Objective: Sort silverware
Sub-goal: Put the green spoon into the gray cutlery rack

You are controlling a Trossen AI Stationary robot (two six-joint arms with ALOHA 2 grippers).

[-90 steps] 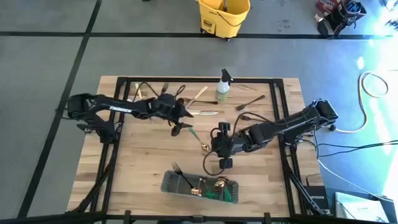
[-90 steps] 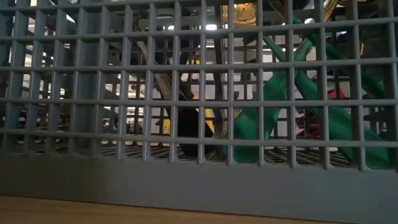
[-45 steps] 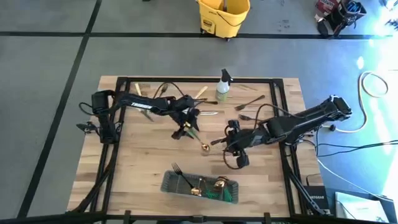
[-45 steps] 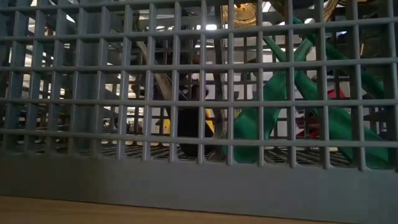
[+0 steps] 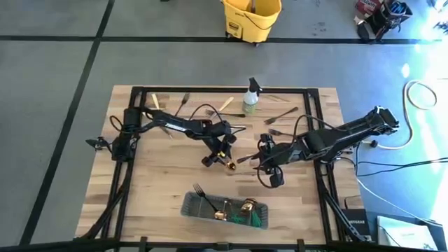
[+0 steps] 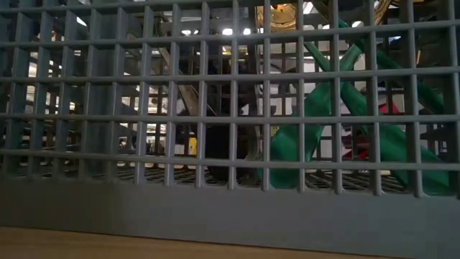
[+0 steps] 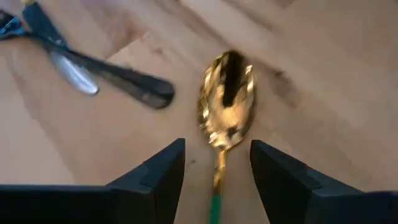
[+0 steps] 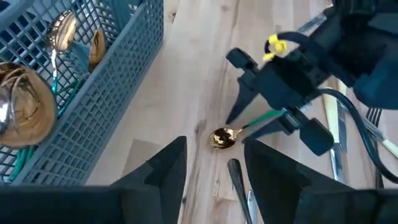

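With its fingers spread astride the green-handled gold spoon lying just beyond the caddy, the left gripper should probably close squarely on the handle, while the right gripper waits beside it, open and empty.

Left pincer straddles the gold spoon beside the caddy.

wooden table, silverware, caddy, spray bottle

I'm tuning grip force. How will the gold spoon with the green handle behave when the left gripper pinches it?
The gold spoon looks polished, so probably slippery. Its handle is thin between the left gripper's open fingers, so it may twist. It lies flat on the table, likely stiff and light.
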